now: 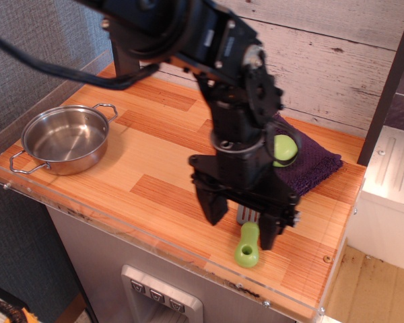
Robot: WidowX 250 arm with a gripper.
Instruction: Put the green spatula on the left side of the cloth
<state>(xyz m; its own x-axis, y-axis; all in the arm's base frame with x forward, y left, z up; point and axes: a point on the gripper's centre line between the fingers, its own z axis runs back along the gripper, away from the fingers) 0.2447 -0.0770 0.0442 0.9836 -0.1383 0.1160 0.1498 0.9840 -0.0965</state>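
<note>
The green spatula (247,246) lies on the wooden counter near the front edge, its lime-green handle with the hole pointing toward me; its grey slotted blade is mostly hidden behind my arm. My gripper (241,223) is open, its two black fingers straddling the spatula's neck just above the counter. The dark purple cloth (310,163) lies behind it at the back right, partly hidden by my arm. A smooth lime-green pear-shaped object (285,148) rests on the cloth.
A steel pan (64,138) with two handles stands at the left end of the counter. A clear acrylic rim (121,232) runs along the counter's front edge. A wooden plank wall stands behind.
</note>
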